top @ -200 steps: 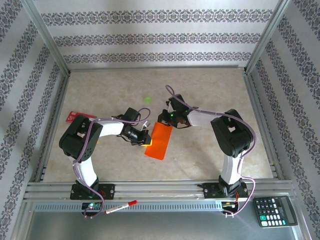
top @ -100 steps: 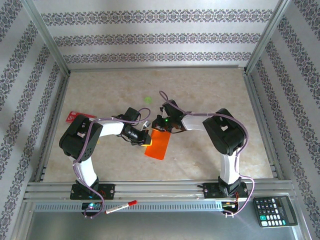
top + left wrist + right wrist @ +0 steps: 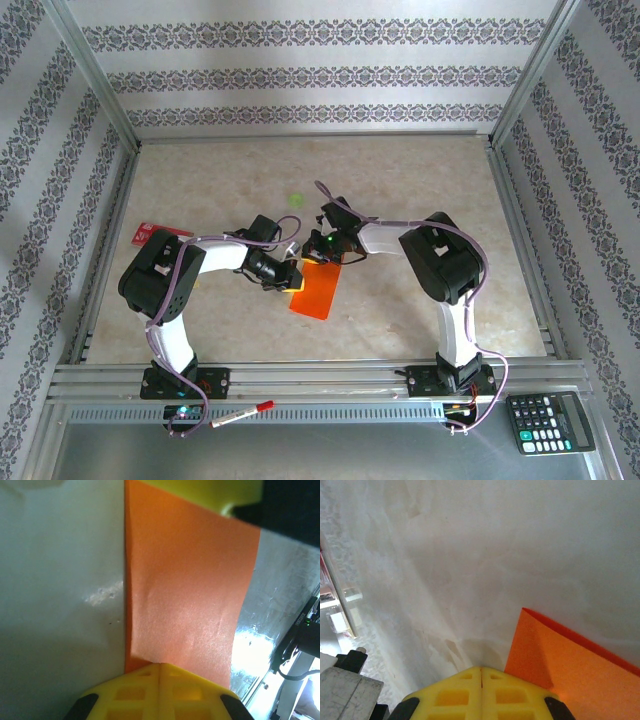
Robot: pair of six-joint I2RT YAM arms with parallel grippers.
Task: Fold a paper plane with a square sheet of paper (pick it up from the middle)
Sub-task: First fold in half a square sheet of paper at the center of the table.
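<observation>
The square sheet of paper (image 3: 316,289) lies on the worktop (image 3: 420,180), folded narrow. Both sets clenched: left fingers (image 3: 135,692) apparently pin its end, right fingers (image 3: 455,692) sit empty at a corner. Step: creasing. Next: a firm sweep along the fold.

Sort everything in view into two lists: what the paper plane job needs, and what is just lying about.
For the job:
orange sheet of paper

Lying about:
red card
green spot
calculator
pen with a red cap
</observation>
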